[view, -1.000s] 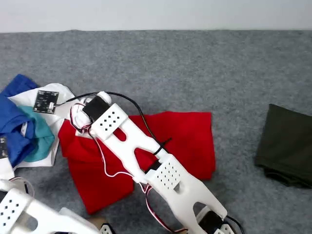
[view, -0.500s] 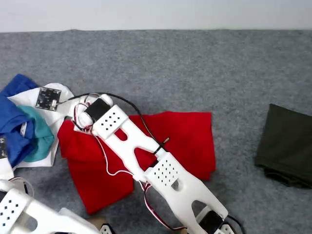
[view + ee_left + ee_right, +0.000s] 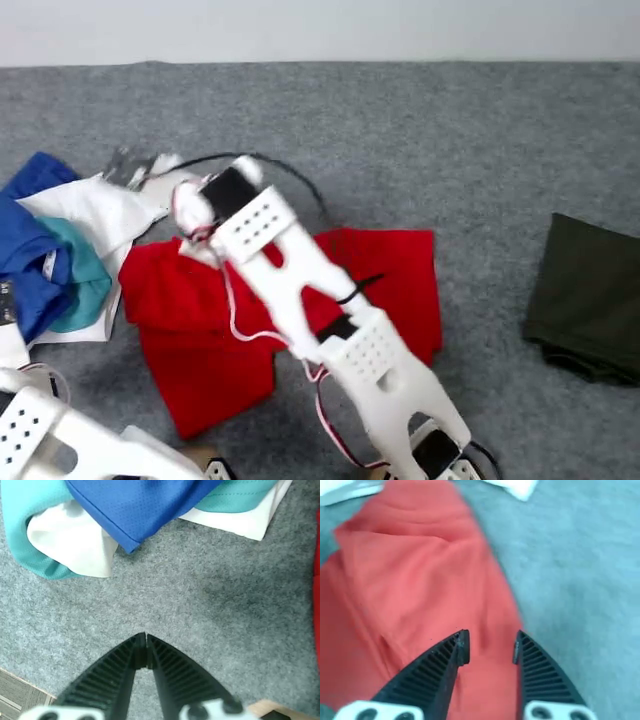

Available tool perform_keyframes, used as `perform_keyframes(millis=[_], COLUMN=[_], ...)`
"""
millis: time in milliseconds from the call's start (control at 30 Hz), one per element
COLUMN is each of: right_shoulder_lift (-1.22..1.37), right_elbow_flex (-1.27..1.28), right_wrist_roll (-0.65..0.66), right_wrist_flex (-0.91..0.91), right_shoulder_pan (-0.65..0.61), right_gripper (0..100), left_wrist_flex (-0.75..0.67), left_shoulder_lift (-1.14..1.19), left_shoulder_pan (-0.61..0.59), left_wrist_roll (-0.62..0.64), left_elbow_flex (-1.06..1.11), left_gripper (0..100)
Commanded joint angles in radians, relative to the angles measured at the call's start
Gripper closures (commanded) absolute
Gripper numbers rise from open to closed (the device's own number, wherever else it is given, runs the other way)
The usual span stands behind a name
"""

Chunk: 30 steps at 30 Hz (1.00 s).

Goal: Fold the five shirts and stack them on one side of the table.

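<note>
On the grey felt table cover (image 3: pixel 400 130) lie 5 shirts in all. No. 1, the crumpled red cloth shirt (image 3: pixel 395 270), is spread near the ctr, creased, not folded. No. 2, the dark green folded shirt (image 3: pixel 590 300), sits alone at the high view's right edge, well apart from the red one. Nos. 3-5 make 1 loose heap at the left edge: the blue mesh shirt (image 3: pixel 25 240) on top, the teal shirt (image 3: pixel 82 278) tucked under it, and the white shirt (image 3: pixel 95 215) beneath both, just beside the red one.

2 white arms. The right arm (image 3: pixel 300 290) stretches diagonally over the red cloth shirt toward the heap; its end is blurred in the high view. Right gripper (image 3: pixel 490 642): released, black ribbed jaws apart, hanging over the red cloth shirt (image 3: pixel 410 580) close to its edge w/ the grey felt table cover (image 3: pixel 580 555); can't tell if it touches the cloth. The left arm (image 3: pixel 50 435) sits at the high view's bottom-left corner. Left gripper (image 3: pixel 145 640): clenched, tips pressed together, over the grey felt table cover (image 3: pixel 200 605), near the heap's blue mesh shirt (image 3: pixel 135 505), teal shirt (image 3: pixel 20 510) & white shirt (image 3: pixel 75 545).
</note>
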Motion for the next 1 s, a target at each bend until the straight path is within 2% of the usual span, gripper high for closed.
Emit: perform_keyframes(millis=[0, 300, 467, 567, 733, 967], right_shoulder_lift=[-0.157, -0.532, -0.656, -0.659, -0.584, -0.394], right_elbow_flex=[0.106, 0.729, 0.962, 1.022, 1.049, 1.049], right_wrist_roll=[-0.015, -0.017, -0.018, -0.02, -0.018, -0.017], right_wrist_flex=[0.045, 0.044, 0.041, 0.03, -0.12, -0.232], right_shoulder_pan=[0.058, 0.147, 0.26, 0.38, 0.591, 0.677], right_gripper=[89.2, 92.8, 92.7, 92.5, 92.5, 92.5], left_wrist_flex=[0.026, 0.117, 0.161, 0.163, 0.163, 0.163], left_shoulder_lift=[-0.011, -0.011, -0.011, -0.012, -0.012, -0.012], left_shoulder_pan=[0.0, -0.002, -0.006, -0.008, -0.006, -0.002], left_wrist_roll=[-0.006, -0.005, -0.005, -0.005, -0.003, -0.003], left_elbow_flex=[-0.01, -0.056, -0.076, -0.082, -0.082, -0.077], left_gripper=[99, 99, 99, 99, 99, 99])
